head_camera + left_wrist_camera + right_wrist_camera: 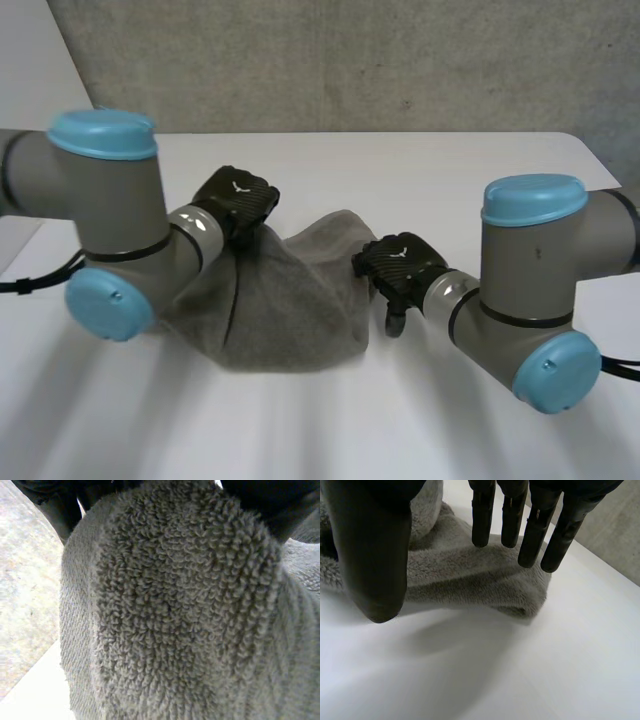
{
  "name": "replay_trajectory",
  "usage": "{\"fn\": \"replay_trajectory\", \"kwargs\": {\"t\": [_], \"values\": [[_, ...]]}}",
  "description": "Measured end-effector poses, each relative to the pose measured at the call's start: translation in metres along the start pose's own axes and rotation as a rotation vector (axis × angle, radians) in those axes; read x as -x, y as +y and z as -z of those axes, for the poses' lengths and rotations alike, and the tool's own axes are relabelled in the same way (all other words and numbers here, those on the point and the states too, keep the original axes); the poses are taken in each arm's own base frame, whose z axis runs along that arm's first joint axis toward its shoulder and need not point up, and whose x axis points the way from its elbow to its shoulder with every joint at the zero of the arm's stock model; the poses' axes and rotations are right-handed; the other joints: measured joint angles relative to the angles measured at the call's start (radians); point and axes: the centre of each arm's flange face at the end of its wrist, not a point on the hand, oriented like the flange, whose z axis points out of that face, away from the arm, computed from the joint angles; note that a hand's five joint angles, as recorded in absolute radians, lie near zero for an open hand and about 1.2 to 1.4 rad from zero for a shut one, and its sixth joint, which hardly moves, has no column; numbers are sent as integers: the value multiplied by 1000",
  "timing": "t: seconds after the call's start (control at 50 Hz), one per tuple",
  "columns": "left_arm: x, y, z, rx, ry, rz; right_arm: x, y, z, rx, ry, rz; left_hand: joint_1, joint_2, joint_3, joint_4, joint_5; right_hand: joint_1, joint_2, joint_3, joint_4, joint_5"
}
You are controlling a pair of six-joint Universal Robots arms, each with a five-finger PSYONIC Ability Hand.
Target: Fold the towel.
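Lying bunched on the white worktop (pixel 300 430) between the two arms, the grey towel (pixel 290 310) has its near hem flat. Just beyond, the right hand (pixel 400 265) hangs over the towel's right edge, fingers (pixel 535 535) straight and apart from the thumb, gripping nothing. Farther back, the left hand (pixel 235 205) has its fingers clamped on the towel's far corner, lifting it into a peak.

White table (pixel 420 170), grey towel (pixel 290 310) lying rumpled near its middle, partly lifted off it
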Motion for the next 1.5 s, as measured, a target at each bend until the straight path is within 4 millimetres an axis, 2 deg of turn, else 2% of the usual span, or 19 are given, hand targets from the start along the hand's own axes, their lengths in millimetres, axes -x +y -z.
{"fn": "replay_trajectory", "kwargs": {"t": [0.12, 0.34, 0.48, 0.64, 0.74, 0.96, 1.14, 1.26, 1.34, 1.5], "values": [[0, 7, 25, 28, 3, 20, 10, -7, -7, -29, -19, 14, 0, 0, 0, 0, 0, 0, 0, 0, 0, 0], [11, 42, 67, 82, -31, 60, 25, -30, -11, -110, -45, 50, 0, 0, 0, 0, 0, 0, 0, 0, 0, 0], [14, 50, 102, 43, -30, 85, 33, -43, -20, -173, -90, 188, 0, 0, 0, 0, 0, 0, 0, 0, 0, 0], [4, 51, 132, -22, -40, 75, 48, -32, -35, -141, -184, 413, 0, 0, 0, 0, 0, 0, 0, 0, 0, -2], [0, 49, 146, -77, -74, 55, 61, -19, -41, -78, -258, 471, 0, 0, 0, 0, 0, 0, 0, 0, 0, -2], [11, 54, 151, -102, -153, 47, 72, -12, -35, -25, -351, 457, 0, 0, 0, 0, 0, 0, 0, 0, 0, 0], [23, 58, 144, -97, -190, 48, 75, -25, -9, 2, -454, 422, 0, 0, 0, 0, 0, 0, 0, 0, 0, -1], [26, 59, 138, -114, -202, 37, 68, -39, 10, 5, -519, 377, 0, 0, 0, 0, 0, -4, 0, 0, 0, -2], [26, 59, 136, -117, -202, 35, 64, -44, 16, 2, -538, 340, 0, 0, 0, 0, 0, -4, 0, 0, 0, -2], [25, 60, 136, -115, -199, 38, 67, -34, 17, 35, -579, 278, 0, 0, 0, 0, 0, 2, 6, 8, 13, 29]]}}
